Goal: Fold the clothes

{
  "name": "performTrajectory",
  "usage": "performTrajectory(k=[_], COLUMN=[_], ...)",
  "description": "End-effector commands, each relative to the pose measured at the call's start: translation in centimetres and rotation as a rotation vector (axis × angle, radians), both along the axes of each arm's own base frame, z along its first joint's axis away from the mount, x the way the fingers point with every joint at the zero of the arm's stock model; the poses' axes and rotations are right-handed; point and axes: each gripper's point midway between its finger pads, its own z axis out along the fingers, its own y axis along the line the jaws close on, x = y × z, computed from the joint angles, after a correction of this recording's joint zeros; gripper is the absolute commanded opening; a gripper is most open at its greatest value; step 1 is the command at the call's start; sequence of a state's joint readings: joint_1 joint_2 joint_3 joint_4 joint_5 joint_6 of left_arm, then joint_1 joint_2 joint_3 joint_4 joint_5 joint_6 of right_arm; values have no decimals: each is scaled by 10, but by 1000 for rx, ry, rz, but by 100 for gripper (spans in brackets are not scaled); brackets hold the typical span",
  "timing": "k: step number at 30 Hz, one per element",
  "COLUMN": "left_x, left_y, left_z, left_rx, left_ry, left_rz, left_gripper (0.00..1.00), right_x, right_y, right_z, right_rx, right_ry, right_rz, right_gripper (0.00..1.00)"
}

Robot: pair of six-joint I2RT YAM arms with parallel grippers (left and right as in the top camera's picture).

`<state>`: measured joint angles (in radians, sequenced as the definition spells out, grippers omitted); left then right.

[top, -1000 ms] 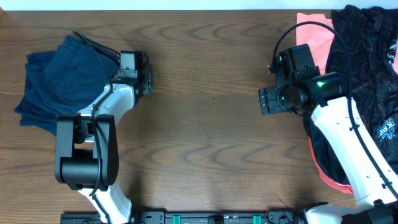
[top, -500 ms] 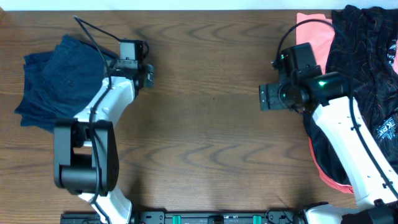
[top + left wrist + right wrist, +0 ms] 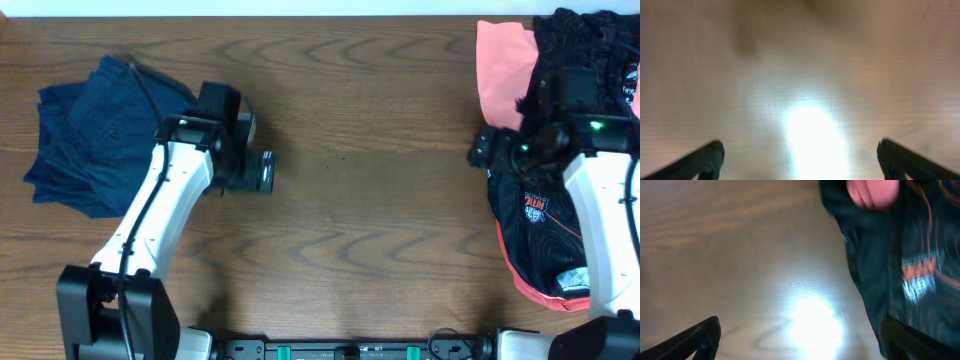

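Note:
The folded navy-blue clothes (image 3: 88, 135) lie in a pile at the far left of the table. My left gripper (image 3: 266, 172) is to their right over bare wood; in the left wrist view its fingers (image 3: 800, 161) are wide open and empty. A salmon-pink garment (image 3: 500, 62) and a black garment with orange lines (image 3: 545, 215) lie heaped at the right. My right gripper (image 3: 481, 151) is at the left edge of the black garment. In the right wrist view it (image 3: 800, 337) is open and empty, with the black garment (image 3: 900, 255) and pink cloth (image 3: 872, 192) beside it.
The brown wooden table (image 3: 360, 210) spans the view. The right arm's white link crosses over the black garment. A lamp glare shows on the wood in both wrist views.
My left gripper has moved right and toward the front, away from the navy pile. My right gripper has moved right, from over bare wood to the black garment's edge.

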<state>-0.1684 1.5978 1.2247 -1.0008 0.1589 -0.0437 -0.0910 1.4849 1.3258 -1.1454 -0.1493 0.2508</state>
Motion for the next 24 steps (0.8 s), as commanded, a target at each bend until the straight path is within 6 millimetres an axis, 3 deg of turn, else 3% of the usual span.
performTrajectory(k=[1,7,12,16,24], left_x=[-26,-50,-55,-67,-90], left_y=[-4,1,1,3,6], left_z=[11,28,63,92,99], left_rx=[-51,-55,-104,-157,-214], left_ry=[85,49,-208,-444,-675], left_rz=[49,50,47,59,61], left_gripper=[98,98,98,98,98], right_x=[-12,-34,-61,-95,-153], right_y=[-11,-14,-17,-16,-7], right_z=[6,36,79,106,108], right_rx=[21,-14,-103,-168,-210], right_ry=[16,-71,-298,-542,-748], right_rz=[-5,37,23,5,-8], right_gripper=[99,99,99,99,99])
